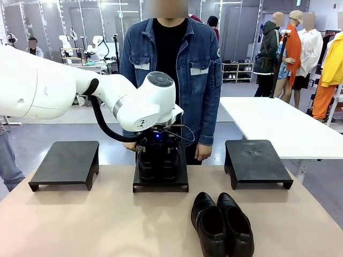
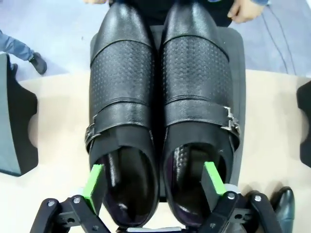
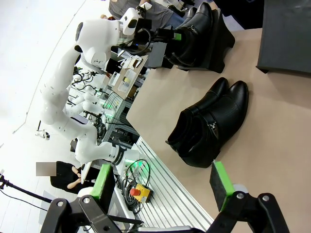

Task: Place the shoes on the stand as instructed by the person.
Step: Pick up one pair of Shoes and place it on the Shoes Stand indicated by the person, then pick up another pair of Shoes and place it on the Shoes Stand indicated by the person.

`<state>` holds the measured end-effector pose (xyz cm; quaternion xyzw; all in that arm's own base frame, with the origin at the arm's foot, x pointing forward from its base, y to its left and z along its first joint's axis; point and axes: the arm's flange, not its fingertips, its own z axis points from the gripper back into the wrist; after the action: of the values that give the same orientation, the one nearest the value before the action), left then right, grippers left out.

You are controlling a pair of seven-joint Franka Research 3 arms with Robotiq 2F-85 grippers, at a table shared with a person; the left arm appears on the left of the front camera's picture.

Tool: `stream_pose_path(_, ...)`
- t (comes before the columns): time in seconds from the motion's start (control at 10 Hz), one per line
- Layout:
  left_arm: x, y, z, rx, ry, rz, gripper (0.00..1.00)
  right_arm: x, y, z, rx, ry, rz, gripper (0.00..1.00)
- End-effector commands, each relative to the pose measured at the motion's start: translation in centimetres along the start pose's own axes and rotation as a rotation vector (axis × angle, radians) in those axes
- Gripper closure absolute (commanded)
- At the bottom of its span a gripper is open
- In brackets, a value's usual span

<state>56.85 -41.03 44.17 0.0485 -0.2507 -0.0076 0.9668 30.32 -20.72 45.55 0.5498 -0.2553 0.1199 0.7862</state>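
One pair of black shoes [image 2: 160, 97] stands side by side on the middle stand [image 1: 161, 182], toes toward the person [image 1: 169, 59]. My left gripper [image 2: 153, 183] hangs over their heels, open, one green pad [image 2: 93, 187] inside the left shoe's opening and the other inside the right shoe's. In the front view this gripper [image 1: 158, 155] sits low over that pair [image 1: 158, 163]. The second pair [image 1: 222, 225] lies on the table at the front right. My right gripper [image 3: 163, 187] is open, well back from that second pair [image 3: 209, 126], with nothing between its fingers.
Two bare black stands sit at the left [image 1: 65, 160] and right [image 1: 257, 160] of the tan table [image 1: 80, 225]. The person's hand [image 1: 202, 152] hangs just behind the middle stand. A white table [image 1: 278, 120] stands behind on the right.
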Motion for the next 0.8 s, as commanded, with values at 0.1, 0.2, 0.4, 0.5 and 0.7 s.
stream_pose_path(0.1, 0.0, 0.0, 0.0, 0.0, 0.0, 0.0, 0.0, 0.0, 0.1, 0.1, 0.008, -0.005, 0.01, 0.0)
stream_pose_path(0.2, 0.0, 0.0, 0.0, 0.0, 0.0, 0.0, 0.0, 0.0, 0.1, 0.1, 0.008, -0.005, 0.01, 0.0)
stream_pose_path(0.4, 0.0, 0.0, 0.0, 0.0, 0.0, 0.0, 0.0, 0.0, 0.1, 0.1, 0.008, -0.005, 0.01, 0.0)
stream_pose_path(0.5, 0.0, 0.0, 0.0, 0.0, 0.0, 0.0, 0.0, 0.0, 0.1, 0.1, 0.008, -0.005, 0.01, 0.0)
stream_pose_path(0.7, 0.0, 0.0, 0.0, 0.0, 0.0, 0.0, 0.0, 0.0, 0.1, 0.1, 0.008, -0.005, 0.01, 0.0)
